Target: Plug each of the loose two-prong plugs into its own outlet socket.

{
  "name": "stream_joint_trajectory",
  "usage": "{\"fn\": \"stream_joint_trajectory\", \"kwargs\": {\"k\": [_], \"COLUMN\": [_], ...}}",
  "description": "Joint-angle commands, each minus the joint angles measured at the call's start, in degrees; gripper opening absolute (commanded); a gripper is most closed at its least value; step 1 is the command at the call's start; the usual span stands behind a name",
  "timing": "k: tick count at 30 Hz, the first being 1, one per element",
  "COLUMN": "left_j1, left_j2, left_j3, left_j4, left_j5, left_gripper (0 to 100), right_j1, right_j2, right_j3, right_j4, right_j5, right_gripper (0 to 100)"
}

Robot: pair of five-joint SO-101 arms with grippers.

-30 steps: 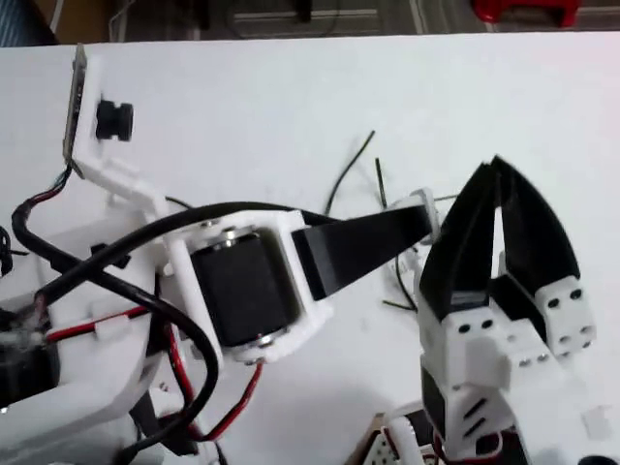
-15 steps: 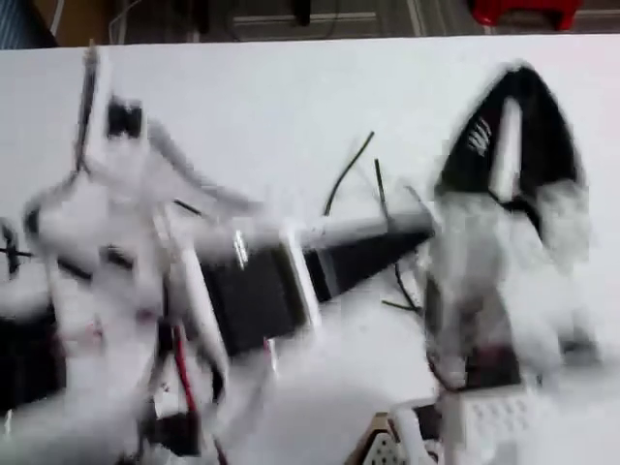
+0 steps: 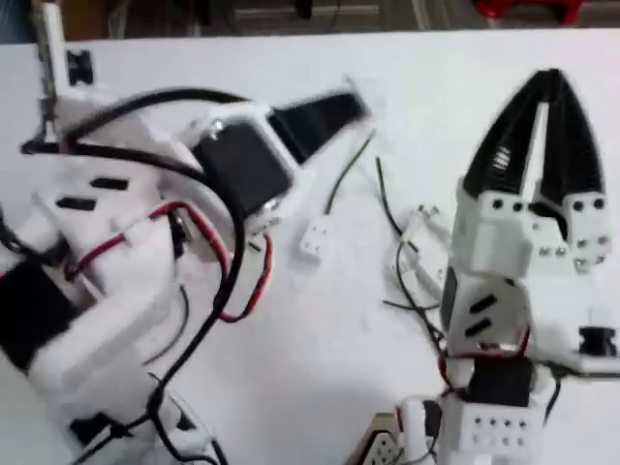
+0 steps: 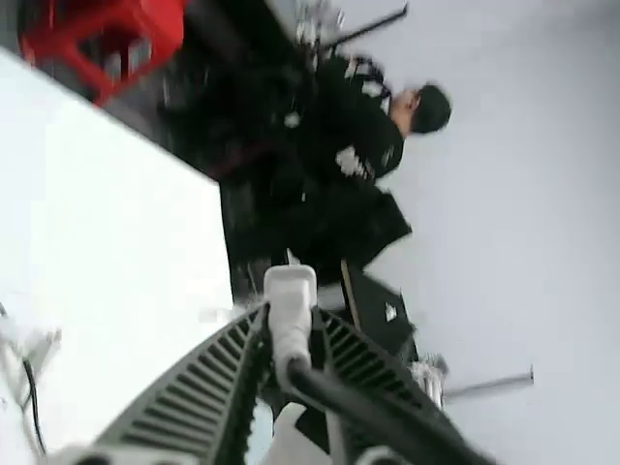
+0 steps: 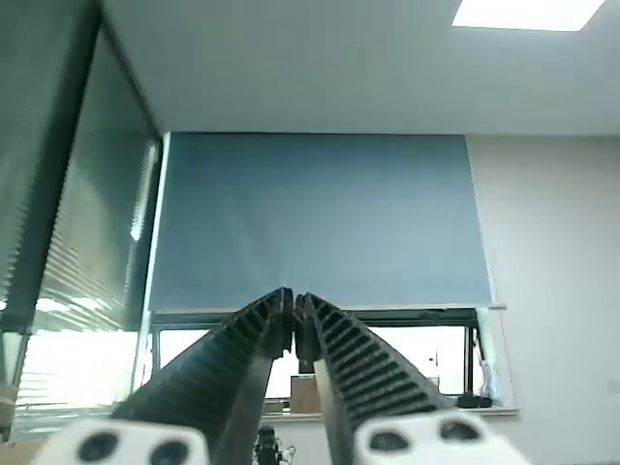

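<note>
Left gripper (image 4: pixel 291 334) is clamped on a white plug (image 4: pixel 291 295). In the left wrist view the plug sits right between the ribbed fingers (image 4: pixel 218 378) with its end poking out past the tips, so it's up in the air and not on the worktop (image 3: pixel 320 339). From the high view that arm is the big one on the left of the picture, with its black gripper out over the far part of the worktop. The tip is blurry there, so I can't make out the plug in that shot.

Right gripper (image 5: pixel 293 302) is pinched closed with nothing in it, tips touching. It points forward toward the far edge of the worktop, and its wrist view looks at a window blind (image 5: pixel 320 218) and the ceiling.

Down on the worktop there's a small white connector (image 3: pixel 313 238) lying loose between the two arms, with a thin black wire (image 3: pixel 347 170) running away from it. Just beside the right arm there's another little cluster of white pieces (image 3: pixel 418 225) tangled up with more black wires. Can't tell which of those are plugs and which are sockets.

A red stool (image 4: pixel 107 39) stands past the far edge.
</note>
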Motion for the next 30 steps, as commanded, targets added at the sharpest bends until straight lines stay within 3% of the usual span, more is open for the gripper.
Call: {"fn": "stream_joint_trajectory", "kwargs": {"k": [1,9,17,23,30], "left_j1": [-8.7,-21.5,-27.2,-27.2,-22.7], "left_j2": [-0.5,1.1,8.8,16.1,25.8], "left_j3": [-0.5,3.4,22.9,29.1,29.3], "left_j4": [-1.7,0.4,-2.1,-4.0,-3.7], "left_j5": [-0.4,-0.7,-0.8,-0.7,-0.3], "left_gripper": [2,2,2,2,2], "right_j1": [2.4,5.1,6.8,6.8,6.8], "right_j2": [-0.3,-0.1,16.4,32.4,45.3], "right_j3": [-1.6,-2.5,-16.9,-36.7,-56.1], "right_j4": [0.3,0.7,11.7,28.8,45.2], "right_j5": [-1.3,-1.1,-1.0,-0.9,-0.9], "right_gripper": [1.8,1.8,1.8,1.8,1.8]}}
